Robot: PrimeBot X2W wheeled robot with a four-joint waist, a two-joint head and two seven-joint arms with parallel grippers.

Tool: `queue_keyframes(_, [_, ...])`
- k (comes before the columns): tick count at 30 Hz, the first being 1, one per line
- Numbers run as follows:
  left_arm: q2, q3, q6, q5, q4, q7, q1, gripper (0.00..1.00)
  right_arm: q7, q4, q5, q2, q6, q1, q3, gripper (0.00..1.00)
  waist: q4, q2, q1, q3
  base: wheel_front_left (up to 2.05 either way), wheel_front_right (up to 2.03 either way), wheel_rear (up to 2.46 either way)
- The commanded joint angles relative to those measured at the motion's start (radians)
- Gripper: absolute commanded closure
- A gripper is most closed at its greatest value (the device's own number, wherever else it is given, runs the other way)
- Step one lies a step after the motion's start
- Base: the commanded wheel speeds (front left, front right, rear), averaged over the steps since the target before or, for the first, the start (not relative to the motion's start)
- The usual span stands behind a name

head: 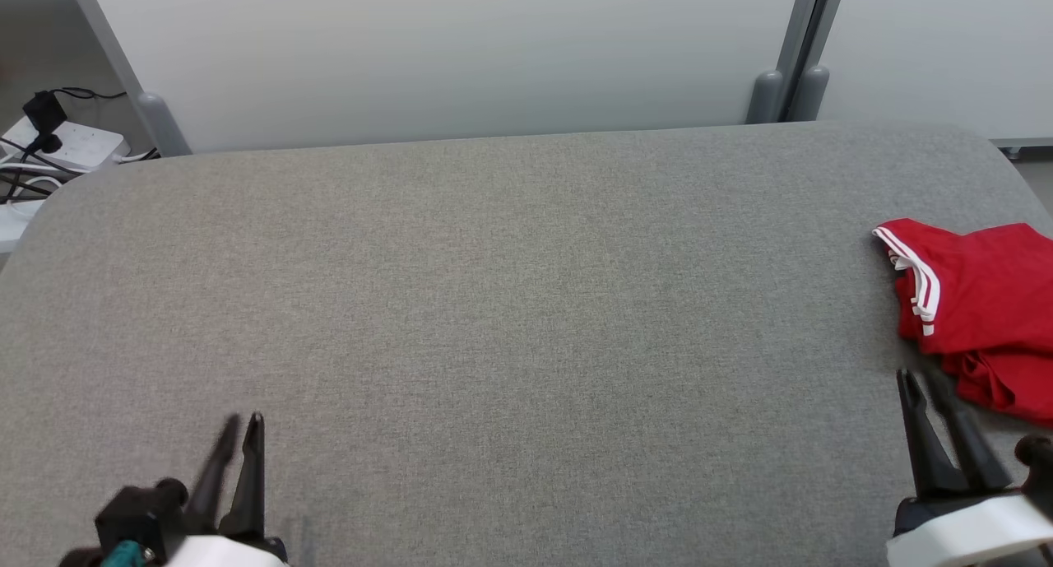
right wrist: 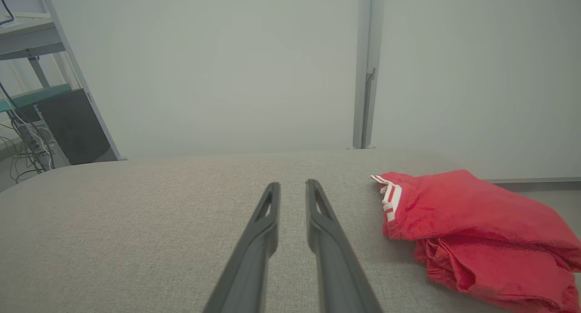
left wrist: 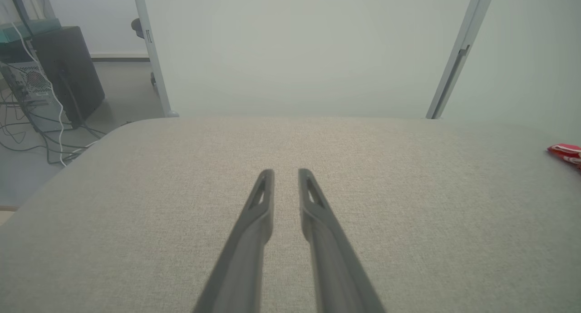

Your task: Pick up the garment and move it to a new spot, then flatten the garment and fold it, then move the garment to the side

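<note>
Garment (head: 979,304) lies at the head view's right edge, just up-right of my right gripper (head: 921,378), clear of its slightly parted jaws; my left gripper (head: 245,419), also slightly parted, sits lower left. It is red and bunched, its white-striped hem (head: 913,271) pointing frame-left, long axis slanting to lower right.

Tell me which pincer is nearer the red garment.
The right pincer: its tips sit just beside the red garment; the left pincer is far off across the table.
</note>
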Motion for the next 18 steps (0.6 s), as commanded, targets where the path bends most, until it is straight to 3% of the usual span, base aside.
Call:
queue_keyframes(1, [-0.005,-0.001,0.0,-0.002,0.004,0.0,0.002,1.0,0.0,0.005,0.002,0.003,0.0,0.002,0.002,1.0,0.0,-0.0001,0.0,0.0,0.0,0.0,0.0])
queue_keyframes(8, [-0.021,0.016,-0.019,-0.067,0.012,0.012,-0.004,1.0,0.009,0.016,0.081,0.005,0.0,-0.005,0.001,1.0,0.001,-0.0001,0.0022,-0.003,0.0,0.0,0.0])
queue_keyframes(18, [-0.045,0.045,-0.053,-0.168,0.042,0.032,-0.025,1.0,0.023,0.042,0.205,0.01,0.0,-0.022,-0.002,1.0,0.002,-0.0001,0.0001,-0.003,0.0,0.0,0.0])
